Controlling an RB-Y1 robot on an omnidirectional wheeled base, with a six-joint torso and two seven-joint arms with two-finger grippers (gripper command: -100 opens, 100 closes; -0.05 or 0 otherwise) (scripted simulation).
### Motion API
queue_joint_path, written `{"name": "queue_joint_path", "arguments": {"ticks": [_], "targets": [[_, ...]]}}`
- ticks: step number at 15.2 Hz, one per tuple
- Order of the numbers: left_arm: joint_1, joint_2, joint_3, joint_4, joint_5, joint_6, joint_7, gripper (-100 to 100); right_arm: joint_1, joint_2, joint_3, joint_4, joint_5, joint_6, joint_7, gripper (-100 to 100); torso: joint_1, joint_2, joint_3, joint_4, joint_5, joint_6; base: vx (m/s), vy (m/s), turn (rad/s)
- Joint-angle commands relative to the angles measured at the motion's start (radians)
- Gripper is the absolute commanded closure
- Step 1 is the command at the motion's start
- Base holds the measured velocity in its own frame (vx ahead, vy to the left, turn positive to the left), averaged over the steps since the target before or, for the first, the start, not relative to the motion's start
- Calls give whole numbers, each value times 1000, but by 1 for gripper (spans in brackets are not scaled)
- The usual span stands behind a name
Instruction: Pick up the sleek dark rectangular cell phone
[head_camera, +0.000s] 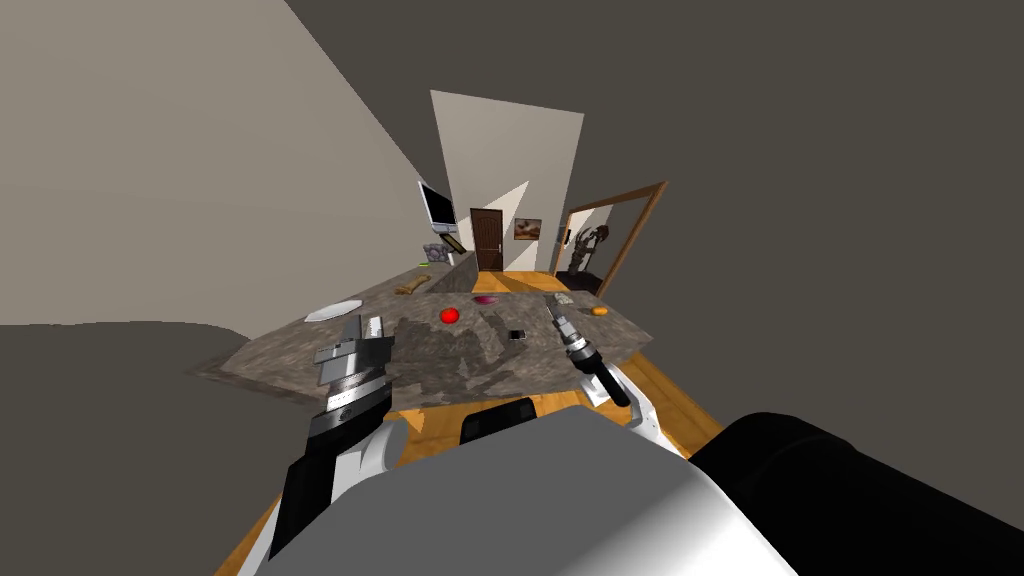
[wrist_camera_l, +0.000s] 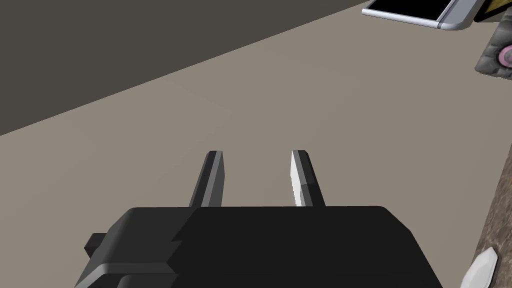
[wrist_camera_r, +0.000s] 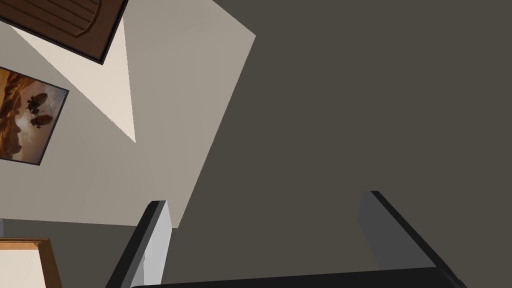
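Status: grasp not started. The small, flat black rectangular cell phone (head_camera: 517, 334) lay untouched on the mottled grey-brown stone counter (head_camera: 290, 365). It sat between the two sets of fingers, nearer the right ones, a little to their left and on the robot's side of their tips.

The right gripper (head_camera: 556, 305) hung over the counter, fingers (wrist_camera_r: 156, 235) spread wide with nothing between them. Its wrist camera looked at a wall, so the fingers weren't aimed at the phone.

The left gripper (head_camera: 371, 325) was well apart from the phone. Its fingers (wrist_camera_l: 300, 175) stood a narrow gap apart, empty. A round red ball (head_camera: 449, 315) sat between the left fingers and the phone, and a flat white plate (head_camera: 332, 311) lay just beyond the left fingers.

Judgement: the robot stood at the counter with the phone probably in reach, so the approach looked done. Left to do: pick an arm (the right looked better placed), tilt the fingers down over the phone, descend, close on its edges, lift. The phone looked thin and lay flat on the stone, so an edge grip could slip.
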Motion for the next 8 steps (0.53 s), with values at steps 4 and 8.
{"name": "queue_joint_path", "arguments": {"ticks": [4, 8], "targets": [[0, 0, 0, 0, 0, 0, 0, 0, -7, -110, 25, 44, 36, -6, 7, -100, 0, 0, 0, 0, 0, 0, 3, 36, 128], [0, 0, 0, 0, 0, 0, 0, 0, -14, -195, 54, 94, 78, -12, 13, -100, 0, 0, 0, 0, 0, 1, 9, 45, 164]]}}
